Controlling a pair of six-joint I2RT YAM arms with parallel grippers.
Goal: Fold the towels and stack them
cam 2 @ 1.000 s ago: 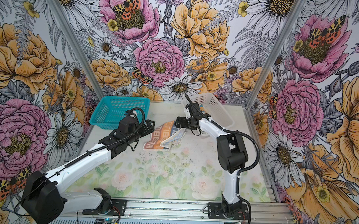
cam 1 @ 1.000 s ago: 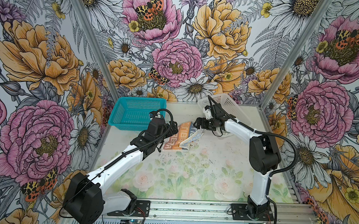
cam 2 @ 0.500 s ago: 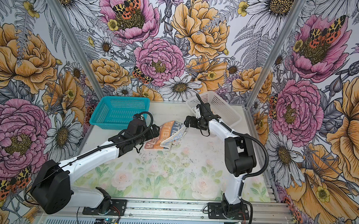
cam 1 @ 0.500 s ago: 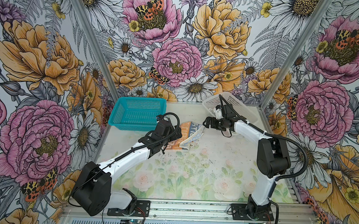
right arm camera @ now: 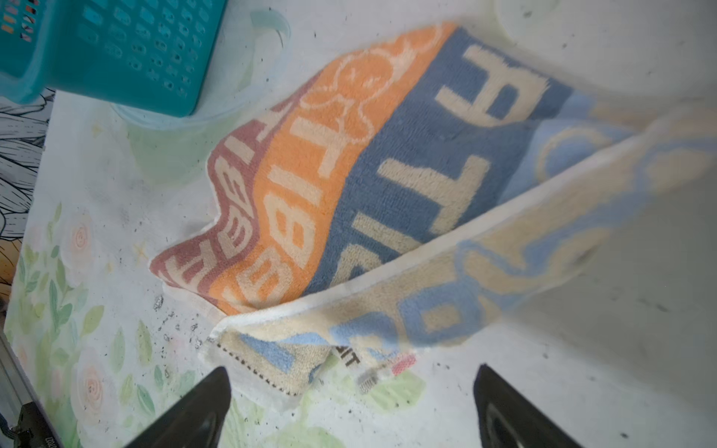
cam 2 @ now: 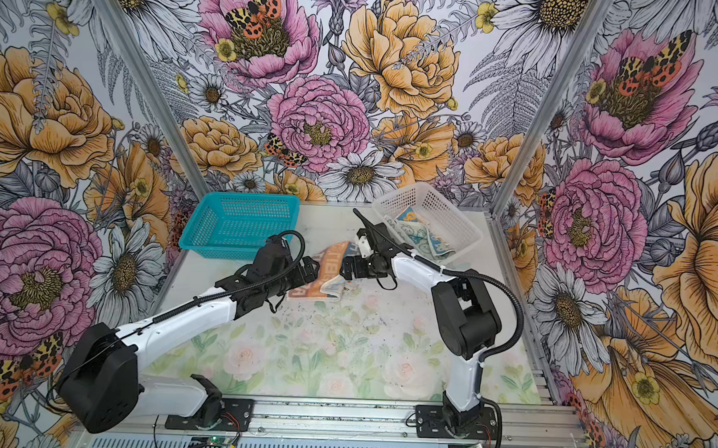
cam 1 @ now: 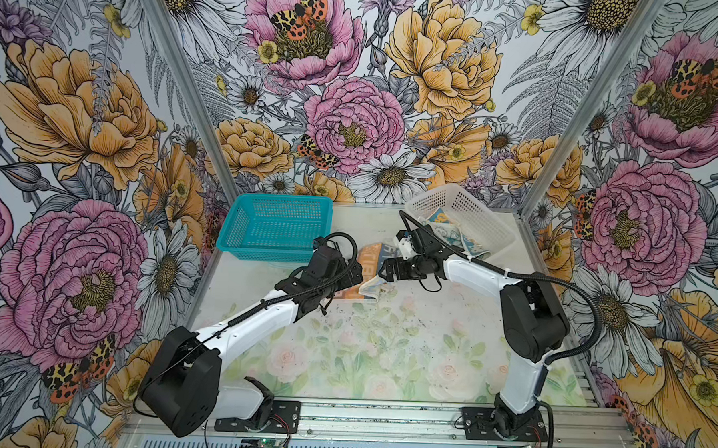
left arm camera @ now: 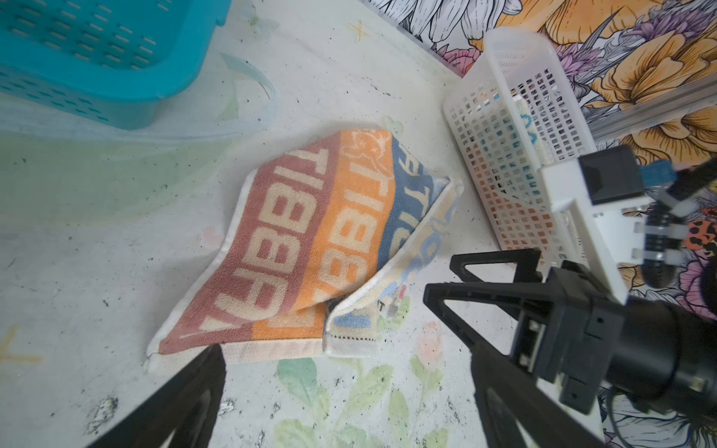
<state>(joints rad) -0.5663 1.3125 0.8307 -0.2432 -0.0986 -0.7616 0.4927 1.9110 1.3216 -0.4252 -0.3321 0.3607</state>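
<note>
Floral counter point(cam 1: 384, 359): rumpled orange-blue-cream lettered terry towel point(cam 1: 370, 262) lying between left end effector point(cam 1: 356, 275) and right end effector point(cam 1: 386, 271), both spread apart, empty.

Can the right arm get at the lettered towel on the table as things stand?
Probably yes: the right gripper is open beside the turned-up edge of the lettered towel, nothing between them; the left gripper is opposite.

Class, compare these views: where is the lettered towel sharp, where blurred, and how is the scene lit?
Left wrist view: lettered towel sharp, letters crisp; the glossy table mirrors the teal basket faintly. Right wrist view: the towel's folded-over flap smears into blur toward the picture's edge. Both top views: even, soft light, no hard shadows.
</note>
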